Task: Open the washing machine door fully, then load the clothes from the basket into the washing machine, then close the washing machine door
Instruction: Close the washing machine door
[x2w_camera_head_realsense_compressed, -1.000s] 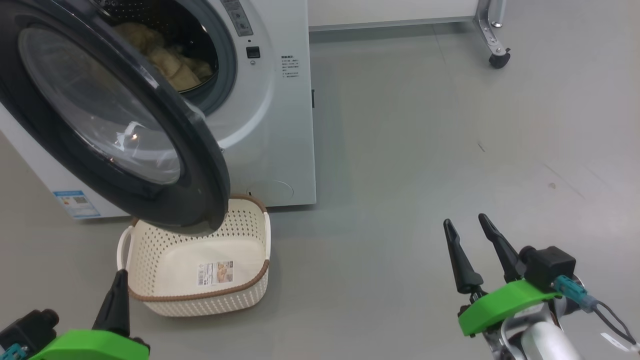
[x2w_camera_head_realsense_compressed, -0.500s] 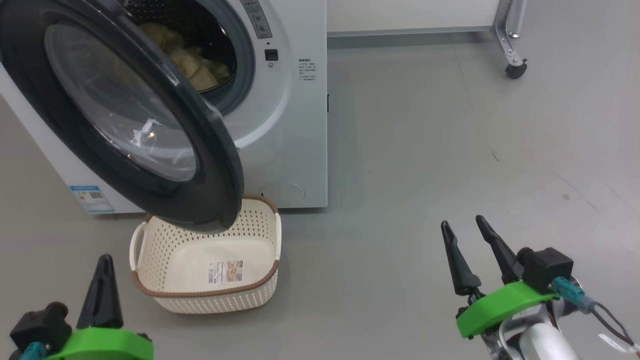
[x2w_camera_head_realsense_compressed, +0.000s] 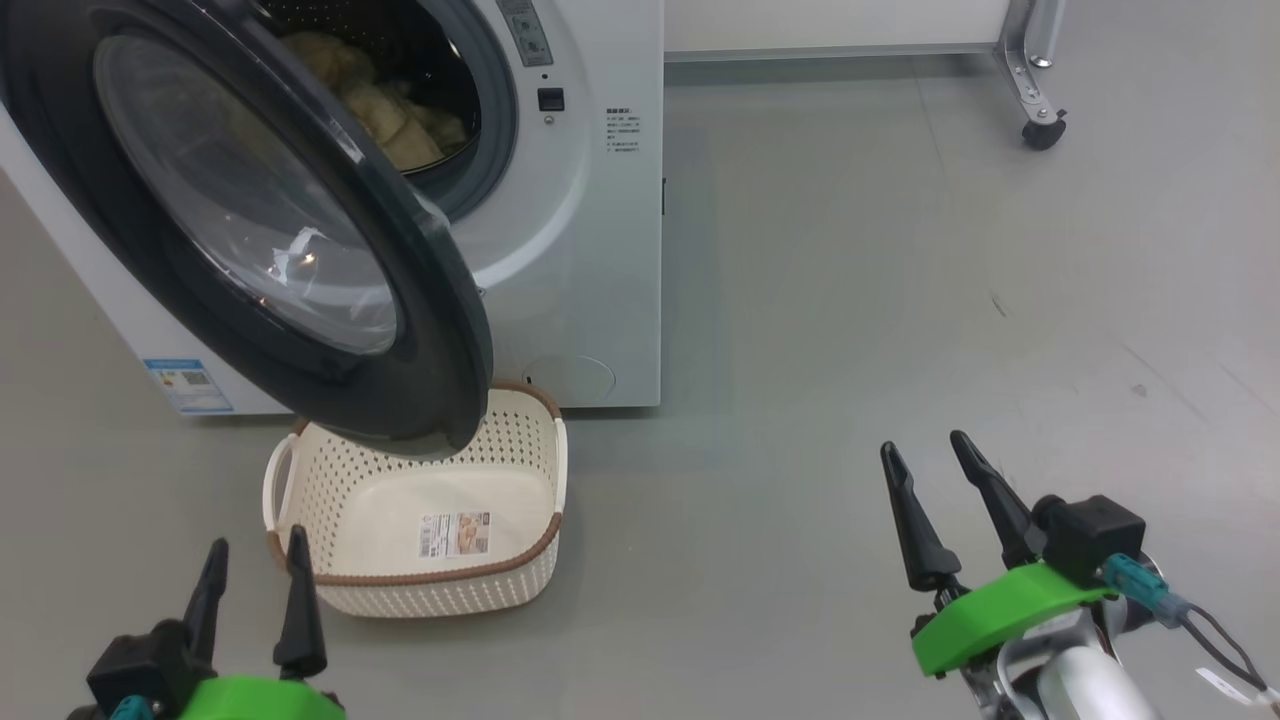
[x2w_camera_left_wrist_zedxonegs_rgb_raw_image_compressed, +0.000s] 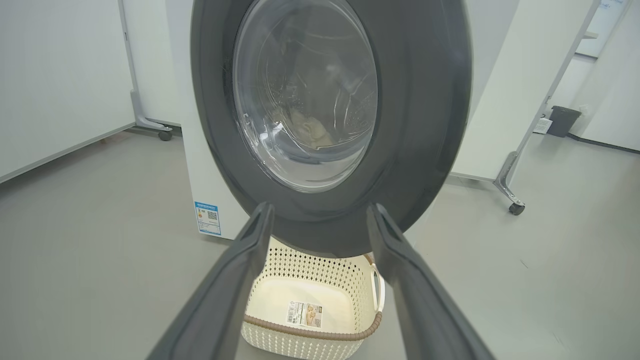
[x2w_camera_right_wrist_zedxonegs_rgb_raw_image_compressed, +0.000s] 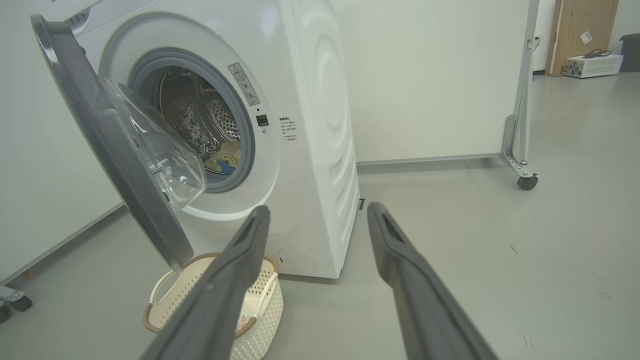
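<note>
The white washing machine (x2w_camera_head_realsense_compressed: 590, 250) stands at the upper left with its door (x2w_camera_head_realsense_compressed: 440, 330) swung out, partly open, its black rim hanging over the basket (x2w_camera_head_realsense_compressed: 440, 590). Cream-yellow clothes (x2w_camera_head_realsense_compressed: 390, 120) lie inside the drum; the right wrist view shows the clothes (x2w_camera_right_wrist_zedxonegs_rgb_raw_image_compressed: 227, 155) with a blue cuff. The cream basket holds nothing but its bottom label. My left gripper (x2w_camera_head_realsense_compressed: 256, 540) is open at the lower left, just in front of the basket's near left corner, its wrist view facing the door (x2w_camera_left_wrist_zedxonegs_rgb_raw_image_compressed: 425, 125). My right gripper (x2w_camera_head_realsense_compressed: 923, 444) is open over bare floor, far right of the machine.
A white panel on a wheeled metal foot (x2w_camera_head_realsense_compressed: 1040, 120) stands behind and right of the machine. Grey floor spreads to the right and front. In the left wrist view a second wheeled panel foot (x2w_camera_left_wrist_zedxonegs_rgb_raw_image_compressed: 160, 132) sits left of the machine.
My left gripper has opened from shut and sits slightly further right in the view. The camera has shifted, so the whole scene slid right. The right gripper holds its place.
</note>
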